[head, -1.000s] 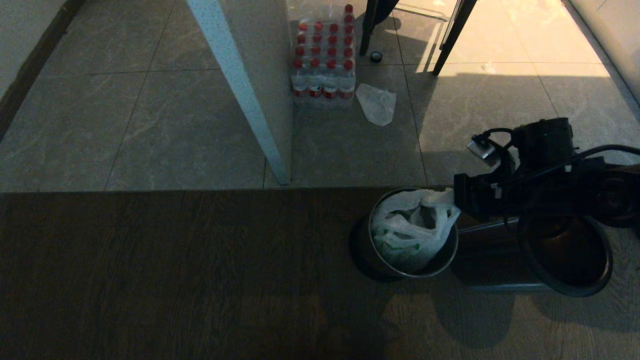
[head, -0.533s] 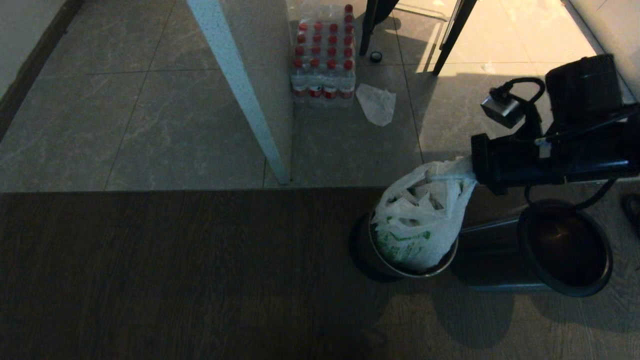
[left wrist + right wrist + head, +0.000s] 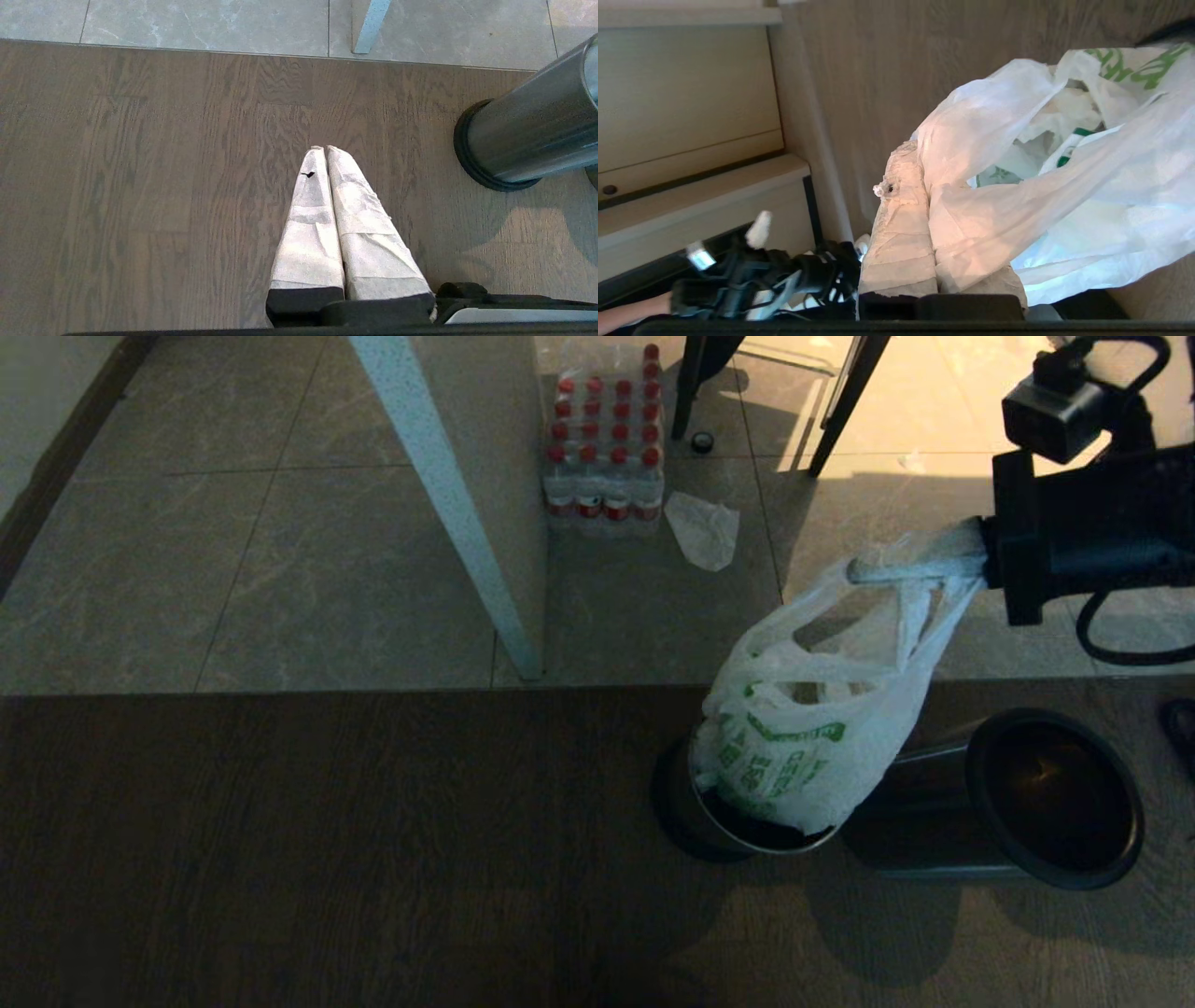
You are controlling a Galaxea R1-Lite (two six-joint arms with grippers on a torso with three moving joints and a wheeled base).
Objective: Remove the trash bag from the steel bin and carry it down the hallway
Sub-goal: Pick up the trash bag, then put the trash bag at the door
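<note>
Head view: the right hand [image 3: 920,569] is raised at the upper right, fingers pressed together on the loop handles of the trash bag [image 3: 803,747]. The bag hangs stretched from the hand down to the steel bin [image 3: 695,817]; its lower end sits at the mouth of the bin, most of its body above the rim, green print facing the camera. The bin stands upright on the dark wood floor [image 3: 327,840], just short of the tile floor [image 3: 308,569]. A second bin [image 3: 1018,803] stands upright just beside the steel bin, open mouth toward the camera. On the tiles farther off: a pack of red-capped bottles [image 3: 605,448] against a pale partition [image 3: 448,504], a flat whitish bag [image 3: 704,529] just beside the pack, a small dark round cap [image 3: 702,442] near two dark slanted legs.

Left wrist view: the left hand [image 3: 324,149] hangs over bare wood floor [image 3: 140,186], its wrapped fingers [image 3: 308,219] together with nothing between them. The steel bin [image 3: 523,135] is off to one side, apart from the hand.

Right wrist view: the right hand [image 3: 920,154] is clamped on bunched white plastic of the trash bag [image 3: 1064,186], which spreads away from the fingers [image 3: 899,233]; green print shows at its far edge. Behind it are the wood floor, pale cabinet fronts [image 3: 686,116] and a dark tangle of gear with cables [image 3: 761,280].
</note>
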